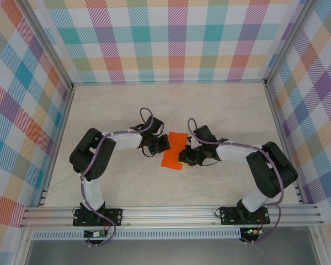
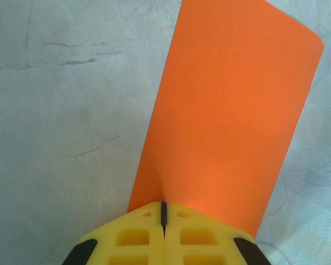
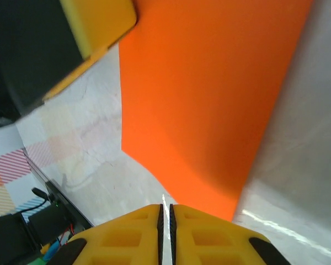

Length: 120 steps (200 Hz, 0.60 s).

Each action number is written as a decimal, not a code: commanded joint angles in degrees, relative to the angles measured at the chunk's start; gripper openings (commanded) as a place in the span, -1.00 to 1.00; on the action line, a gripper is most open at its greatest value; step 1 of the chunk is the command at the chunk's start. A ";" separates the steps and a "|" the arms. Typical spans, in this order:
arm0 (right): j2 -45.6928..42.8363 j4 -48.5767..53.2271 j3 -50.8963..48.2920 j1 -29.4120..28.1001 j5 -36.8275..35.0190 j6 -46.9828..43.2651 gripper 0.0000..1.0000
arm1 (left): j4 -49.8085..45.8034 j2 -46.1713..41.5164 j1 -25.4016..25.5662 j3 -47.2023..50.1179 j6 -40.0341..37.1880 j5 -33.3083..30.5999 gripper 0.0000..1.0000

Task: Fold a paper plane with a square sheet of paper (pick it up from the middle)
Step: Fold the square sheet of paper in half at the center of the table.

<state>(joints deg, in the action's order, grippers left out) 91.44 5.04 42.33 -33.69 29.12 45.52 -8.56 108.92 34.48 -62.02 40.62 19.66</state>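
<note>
The orange sheet of paper (image 1: 172, 154) shows as a buckled shape in the middle of the table, between both grippers. My left gripper (image 1: 164, 144) is shut on its near edge; in the left wrist view the yellow jaws (image 2: 164, 208) meet where the paper (image 2: 231, 110) puckers into them. My right gripper (image 1: 183, 157) sits at the opposite side. Its jaws (image 3: 165, 212) stand almost together with a hair-thin slit and bare table showing through. The paper (image 3: 209, 99) curves up and passes by the right finger. The left gripper (image 3: 71, 38) looms at the top left there.
The pale marbled table (image 1: 226, 110) is enclosed by plaid walls (image 1: 176, 38) at the back and both sides. An aluminium rail (image 1: 171, 215) carrying both arm bases runs along the near edge.
</note>
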 commanded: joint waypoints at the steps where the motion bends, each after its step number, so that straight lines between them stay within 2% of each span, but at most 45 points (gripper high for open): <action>1: 1.49 -3.92 -0.71 -1.80 -1.10 1.93 -0.74 | -5.78 0.87 0.68 2.20 -0.90 -0.96 -1.00; 25: 2.01 -3.47 -2.38 -1.99 -3.07 0.41 -0.72 | -5.99 0.85 0.68 2.15 -1.01 -1.03 -1.00; 59: 5.47 -4.13 -4.47 -1.99 -0.61 -1.42 -0.73 | -5.86 1.11 0.68 2.08 -0.89 -0.94 -1.00; 89: 4.27 0.92 -5.40 -2.05 -4.00 -4.34 -0.73 | -6.25 0.88 0.68 1.83 -1.05 -1.02 -1.00; 120: 2.18 4.79 -4.35 -1.90 -3.84 -6.22 -0.73 | -6.59 0.54 0.68 1.77 -1.19 -1.19 -1.00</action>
<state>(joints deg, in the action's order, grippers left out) 94.85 1.93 38.94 -35.31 27.40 42.19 -8.80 108.90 34.48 -62.02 40.62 19.88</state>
